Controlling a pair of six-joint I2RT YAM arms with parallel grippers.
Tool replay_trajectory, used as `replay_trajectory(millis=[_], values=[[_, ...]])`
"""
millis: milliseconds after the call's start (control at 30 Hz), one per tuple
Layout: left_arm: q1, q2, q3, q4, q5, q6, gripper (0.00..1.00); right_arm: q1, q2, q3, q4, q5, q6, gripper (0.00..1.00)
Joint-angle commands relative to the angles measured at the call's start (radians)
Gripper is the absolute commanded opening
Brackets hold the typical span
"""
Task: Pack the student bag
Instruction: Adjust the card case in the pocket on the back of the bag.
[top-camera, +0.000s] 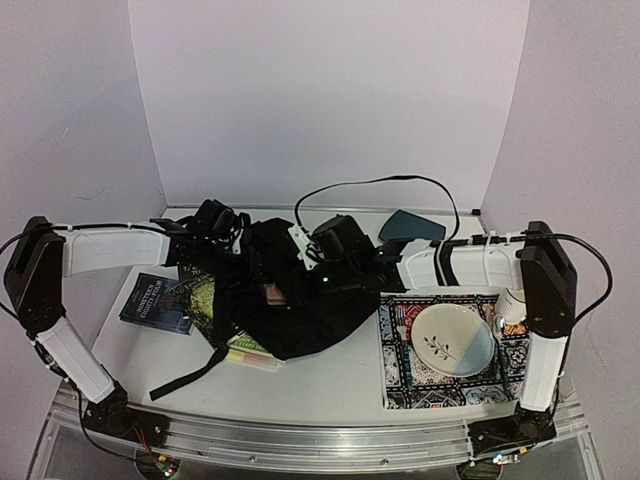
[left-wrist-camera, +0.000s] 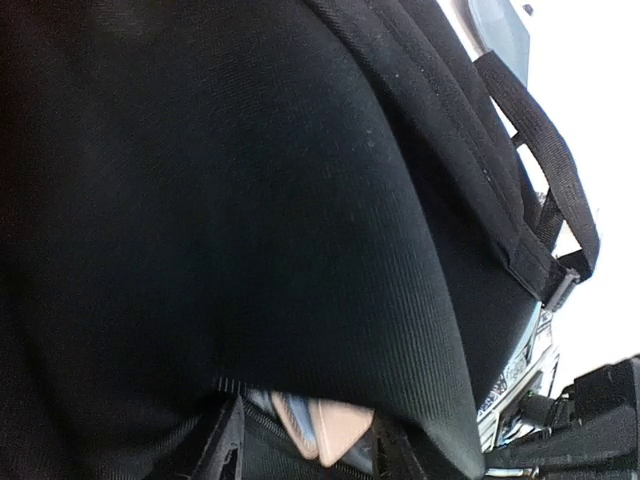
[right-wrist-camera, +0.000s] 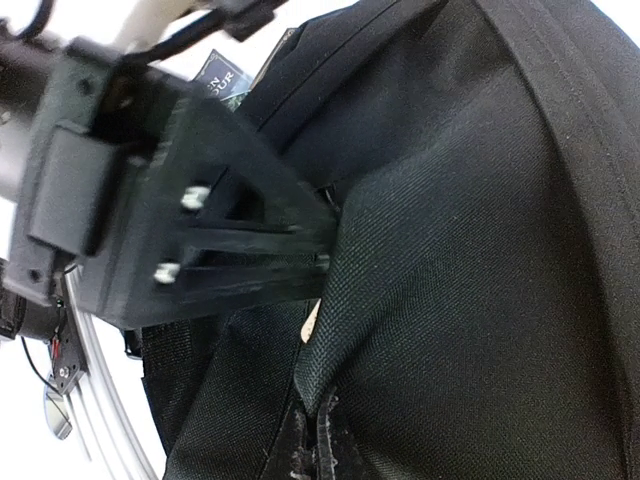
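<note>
Student bag (right-wrist-camera: 480, 250) fabric between right fingers (right-wrist-camera: 260, 255)

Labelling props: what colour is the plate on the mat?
Plate: half cream, half pale blue, dark leaf sprig. Best in top external.

**Little Print Legible**

Pale lettering is seen on the cover of the dark blue book (top-camera: 155, 300) in the top view, but it is too small to be read. On the dark printed corner (right-wrist-camera: 222, 75) shown in the right wrist view, only the letters "EN" and "OUR" can be made out.
</note>
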Motion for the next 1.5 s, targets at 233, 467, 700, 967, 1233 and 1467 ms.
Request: replay_trajectory(millis=[233,467,700,967,1233,1467], values=[[-0.093,-0.113,-0.096,0.044,-0.032,-0.139,0.42,0.012,0.012,0.084,0.032,0.039,-0.009,0.00],[-0.137,-0.010,-0.055,0.052,-0.072,-0.129,0.24,0.012,0.029,0.101,0.031,0.016,-0.011,0.00],[-0.130,0.019,0.006,0.060,-0.266,-0.094,0.09,0.013,0.023,0.086,0.029,-0.038,-0.008,0.00],[-0.121,-0.028,0.007,0.167,-0.438,-0.037,0.10,0.013,0.028,0.073,0.020,-0.077,-0.003,0.00],[-0.124,-0.110,-0.086,0.181,-0.370,-0.018,0.36,-0.001,0.034,0.122,-0.030,-0.022,-0.015,0.09],[-0.127,-0.272,-0.162,0.127,-0.312,0.021,0.56,-0.016,-0.025,0.107,-0.094,0.019,-0.026,0.26]])
